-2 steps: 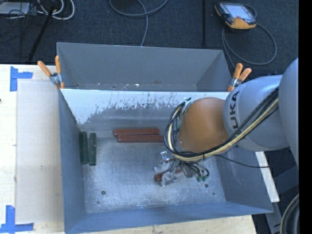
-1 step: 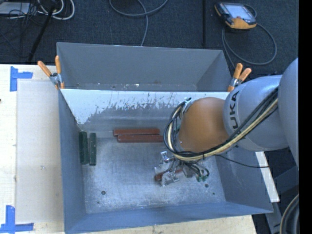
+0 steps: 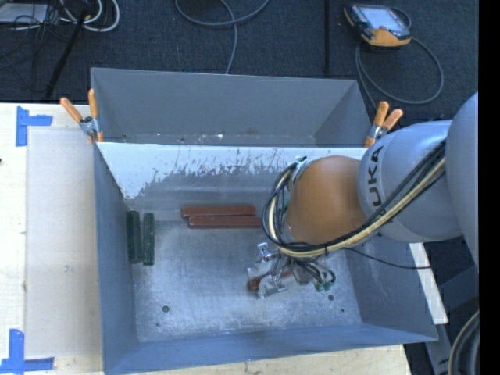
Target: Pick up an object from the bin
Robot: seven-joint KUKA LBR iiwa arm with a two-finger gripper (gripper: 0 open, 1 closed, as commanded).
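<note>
Down in the camera view, the gripper (image 3: pixel 269 278) sits low over the floor of the grey bin (image 3: pixel 226 116), front-right of centre under the arm's orange cover (image 3: pixel 324 198). A small reddish-brown piece (image 3: pixel 255 286) lies right at its tip, but I cannot tell whether the gripper is open or closed on it. Two long reddish-brown bars (image 3: pixel 221 216) lie side by side just behind, and a pair of dark green blocks (image 3: pixel 141 237) sits well apart on the left. This looks like the grasp step itself, and the next move calls for a sure closure on that small piece and a straight lift clear of the walls.
</note>
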